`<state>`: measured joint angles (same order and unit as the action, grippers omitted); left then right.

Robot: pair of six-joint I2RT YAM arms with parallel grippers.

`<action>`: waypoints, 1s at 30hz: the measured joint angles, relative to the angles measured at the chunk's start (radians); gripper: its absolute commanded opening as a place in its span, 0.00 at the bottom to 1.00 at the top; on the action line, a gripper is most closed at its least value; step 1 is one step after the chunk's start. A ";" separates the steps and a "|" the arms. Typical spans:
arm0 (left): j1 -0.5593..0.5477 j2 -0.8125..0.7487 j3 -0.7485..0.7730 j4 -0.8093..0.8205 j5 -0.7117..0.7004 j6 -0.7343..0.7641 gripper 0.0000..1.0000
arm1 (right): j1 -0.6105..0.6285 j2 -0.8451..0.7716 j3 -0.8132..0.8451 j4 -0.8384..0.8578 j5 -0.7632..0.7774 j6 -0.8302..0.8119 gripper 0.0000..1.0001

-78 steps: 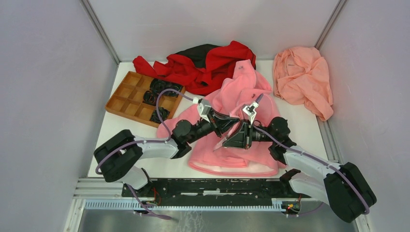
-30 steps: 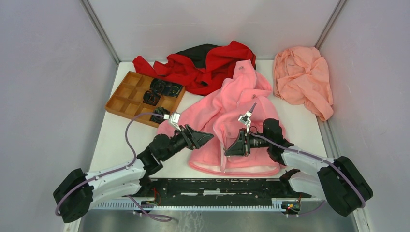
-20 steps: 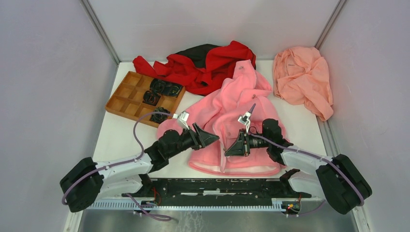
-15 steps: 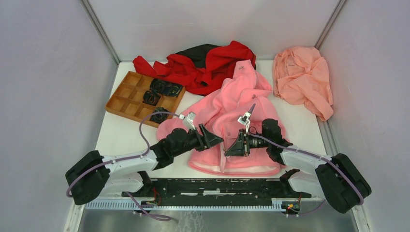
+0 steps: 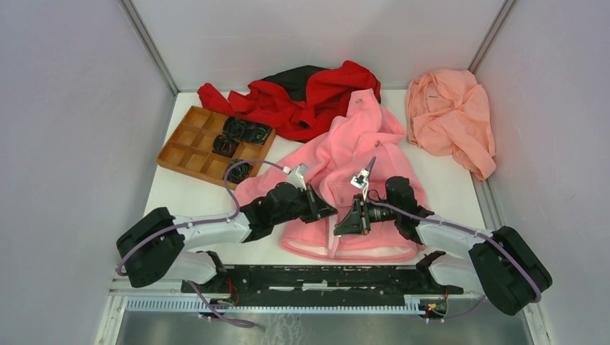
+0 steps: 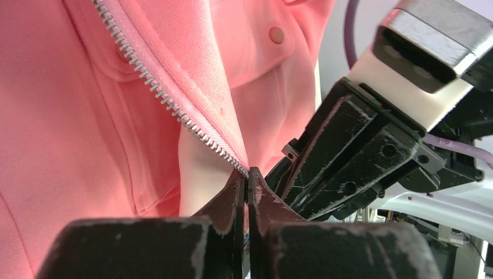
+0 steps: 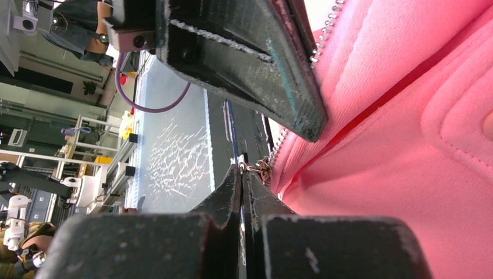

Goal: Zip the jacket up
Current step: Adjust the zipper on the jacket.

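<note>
The left gripper (image 6: 246,174) has just snapped shut on the zipper edge (image 6: 163,96) of the big pink fleece jacket (image 5: 345,144), in the middle of the table (image 5: 169,205). The right gripper (image 7: 241,170) pinches its metal pull (image 7: 261,168); zipping can probably start.

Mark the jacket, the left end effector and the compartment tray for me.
jacket (image 5: 352,136): top view, upper front panel.
left end effector (image 6: 245,174): left wrist view, shut fingertips on zipper edge.
tray (image 5: 175,134): top view, left wall.

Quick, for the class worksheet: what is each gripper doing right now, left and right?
Left gripper: closed, pinching the jacket at its zipper edge.
Right gripper: closed, pinching the zipper pull.
</note>
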<state>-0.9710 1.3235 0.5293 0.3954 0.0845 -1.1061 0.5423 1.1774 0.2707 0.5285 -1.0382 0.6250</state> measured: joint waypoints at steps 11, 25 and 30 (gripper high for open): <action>0.000 -0.092 -0.168 0.381 0.009 0.290 0.02 | 0.068 0.058 0.152 -0.135 -0.027 -0.088 0.00; -0.005 -0.019 -0.266 0.767 -0.010 0.471 0.02 | 0.122 0.056 0.114 -0.035 -0.019 0.007 0.00; -0.005 -0.074 -0.303 0.805 -0.046 0.505 0.02 | 0.063 0.054 0.070 0.121 -0.035 0.151 0.00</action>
<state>-0.9760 1.2499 0.2260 1.1999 0.0387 -0.6006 0.6056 1.2316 0.3408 0.6498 -1.0733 0.7765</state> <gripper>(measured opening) 0.040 0.007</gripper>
